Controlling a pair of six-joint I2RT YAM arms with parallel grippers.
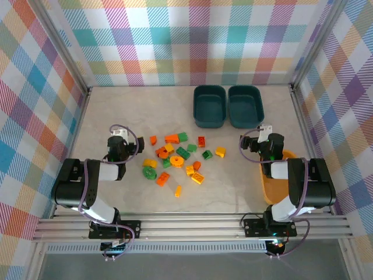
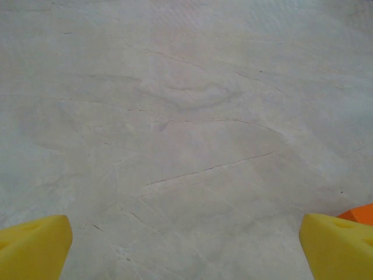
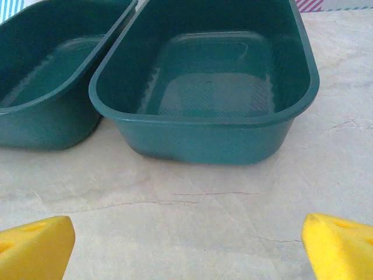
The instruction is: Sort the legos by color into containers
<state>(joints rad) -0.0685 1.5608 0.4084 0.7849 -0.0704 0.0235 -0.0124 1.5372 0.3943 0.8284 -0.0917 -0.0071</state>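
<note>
The legos (image 1: 175,157) lie scattered mid-table in green, orange and yellow, among them a round green gear-like piece (image 1: 150,172). Two dark teal containers (image 1: 210,106) (image 1: 245,106) stand side by side at the back. A yellow-orange container (image 1: 273,185) sits at the front right, partly under the right arm. My left gripper (image 1: 118,136) (image 2: 186,256) is open over bare table left of the pile, with an orange lego's edge (image 2: 358,213) beside its right fingertip. My right gripper (image 1: 266,132) (image 3: 186,251) is open and empty, facing the right teal tub (image 3: 204,93); the other tub (image 3: 46,76) is to its left.
Plaid walls and metal frame posts close in the table on three sides. Bare tabletop (image 1: 134,105) stretches across the back left and along the front in front of the pile. Both arm bases are clamped to the rail (image 1: 192,224) at the near edge.
</note>
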